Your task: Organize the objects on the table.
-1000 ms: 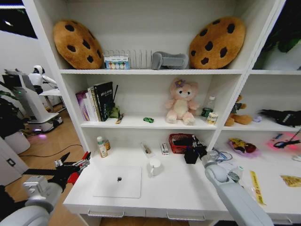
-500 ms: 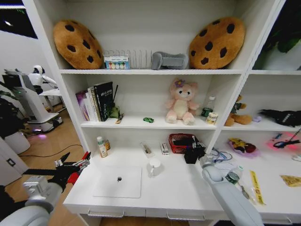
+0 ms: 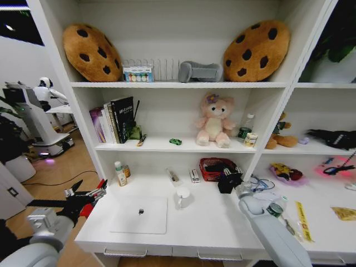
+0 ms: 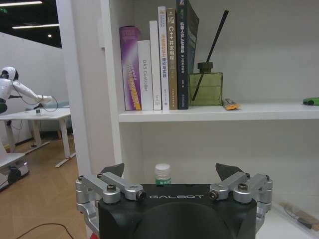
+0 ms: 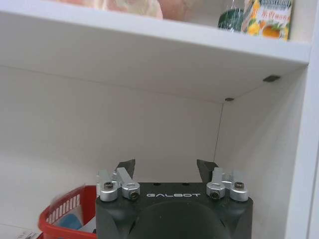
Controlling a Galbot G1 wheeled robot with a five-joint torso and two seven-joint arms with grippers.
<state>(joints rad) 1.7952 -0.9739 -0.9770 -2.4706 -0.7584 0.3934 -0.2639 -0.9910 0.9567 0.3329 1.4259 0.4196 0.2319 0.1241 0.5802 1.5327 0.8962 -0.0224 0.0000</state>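
Observation:
A slim silver laptop (image 3: pixel 139 214) lies closed on the white table (image 3: pixel 206 225), front left. A white mug (image 3: pixel 182 196) stands just to its right. Further back lie a pen-like item (image 3: pixel 173 177) and a small box (image 3: pixel 194 176). The tiny green toy car (image 3: pixel 176 142) (image 4: pixel 311 101) sits on the shelf above. My right gripper (image 3: pixel 229 181) (image 5: pixel 167 168) hovers at the front right rim of a red basket (image 3: pixel 211 168) (image 5: pixel 62 214), open and empty. My left gripper (image 3: pixel 86 197) (image 4: pixel 173 172) hangs open off the table's left edge, facing a white-capped bottle (image 4: pixel 162 175).
Books (image 4: pixel 159 59) and a green reed diffuser (image 4: pixel 205 84) stand on the middle shelf, with a pink plush (image 3: pixel 214 122) further right. Two small bottles (image 3: pixel 119 173) stand at the desk's back left. Cables and small clutter (image 3: pixel 272 206) lie on the desk right of my right arm.
My right forearm has swung a little to the right and its gripper has drawn back slightly from the red basket. The left arm has not moved.

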